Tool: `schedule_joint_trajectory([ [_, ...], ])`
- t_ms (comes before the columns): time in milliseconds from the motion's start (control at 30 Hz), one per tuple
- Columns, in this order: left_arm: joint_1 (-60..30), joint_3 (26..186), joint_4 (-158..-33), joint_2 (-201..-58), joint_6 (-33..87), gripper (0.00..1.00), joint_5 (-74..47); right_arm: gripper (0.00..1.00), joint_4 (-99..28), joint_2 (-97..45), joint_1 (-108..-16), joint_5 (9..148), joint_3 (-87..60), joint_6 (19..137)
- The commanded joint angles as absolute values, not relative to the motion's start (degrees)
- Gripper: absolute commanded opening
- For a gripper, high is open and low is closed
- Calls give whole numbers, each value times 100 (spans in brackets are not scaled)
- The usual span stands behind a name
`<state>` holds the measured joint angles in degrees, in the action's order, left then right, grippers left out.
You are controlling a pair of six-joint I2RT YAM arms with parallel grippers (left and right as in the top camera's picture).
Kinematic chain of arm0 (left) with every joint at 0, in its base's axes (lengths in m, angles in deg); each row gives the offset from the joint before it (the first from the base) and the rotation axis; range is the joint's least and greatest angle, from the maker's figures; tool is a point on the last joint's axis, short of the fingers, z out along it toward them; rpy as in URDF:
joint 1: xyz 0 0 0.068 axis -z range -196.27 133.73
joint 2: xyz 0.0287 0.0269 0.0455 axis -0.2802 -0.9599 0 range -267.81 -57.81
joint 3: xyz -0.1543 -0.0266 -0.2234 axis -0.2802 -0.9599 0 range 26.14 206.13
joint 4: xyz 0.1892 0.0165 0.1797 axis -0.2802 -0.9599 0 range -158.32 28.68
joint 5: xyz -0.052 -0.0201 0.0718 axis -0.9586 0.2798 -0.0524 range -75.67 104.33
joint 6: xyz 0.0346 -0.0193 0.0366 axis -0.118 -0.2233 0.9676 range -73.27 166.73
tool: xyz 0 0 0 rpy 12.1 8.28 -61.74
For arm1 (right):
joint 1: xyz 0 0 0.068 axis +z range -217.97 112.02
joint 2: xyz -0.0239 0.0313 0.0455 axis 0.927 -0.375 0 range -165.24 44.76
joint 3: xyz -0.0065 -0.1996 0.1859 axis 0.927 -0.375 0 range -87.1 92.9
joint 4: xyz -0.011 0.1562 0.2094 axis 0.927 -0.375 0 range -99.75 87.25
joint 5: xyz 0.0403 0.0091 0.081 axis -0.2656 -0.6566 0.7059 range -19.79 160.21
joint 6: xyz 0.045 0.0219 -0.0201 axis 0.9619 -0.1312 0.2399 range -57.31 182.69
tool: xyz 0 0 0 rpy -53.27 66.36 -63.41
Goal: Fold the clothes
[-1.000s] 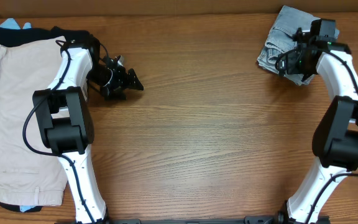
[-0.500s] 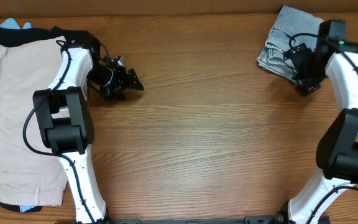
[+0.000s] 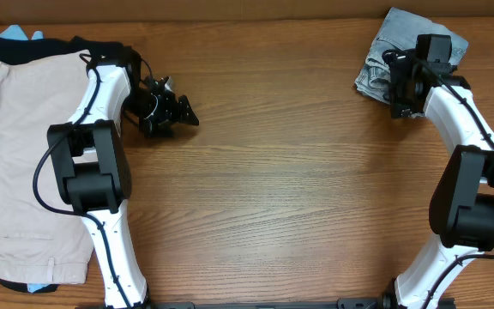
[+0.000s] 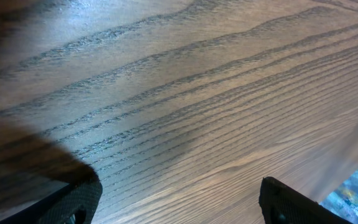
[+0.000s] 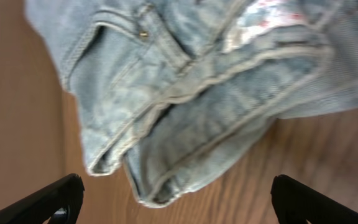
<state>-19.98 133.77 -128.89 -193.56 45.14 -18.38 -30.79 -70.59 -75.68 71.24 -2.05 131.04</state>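
Note:
The pale-blue denim pants lie folded in a small bundle at the table's far right corner. In the right wrist view the denim fills the upper frame, with seams, a rivet and layered folded edges. My right gripper is open and empty, just beside the bundle's near edge; in its wrist view the gripper has its jaws wide apart with nothing between them. My left gripper is open and empty over bare wood at the far left; in its wrist view the gripper shows only table grain between its jaws.
A large beige garment lies spread along the table's left side, over a black garment and a light-blue one at the far left corner. The wooden table stretches between the two arms.
My right gripper has turned at the wrist, staying close to the denim bundle's near edge. The left arm has barely moved. The bundle stays put.

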Motion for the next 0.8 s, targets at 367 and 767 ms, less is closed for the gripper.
schedule_joint_trajectory([
  [367,-1912,13215,-12732,-19721,4543,86,-905,100,-3013,-7443,-7607,6807,-279,13522],
  [767,-1912,13215,-12734,-19718,4543,86,-905,100,-2633,-7640,-7712,6595,-279,13928],
])
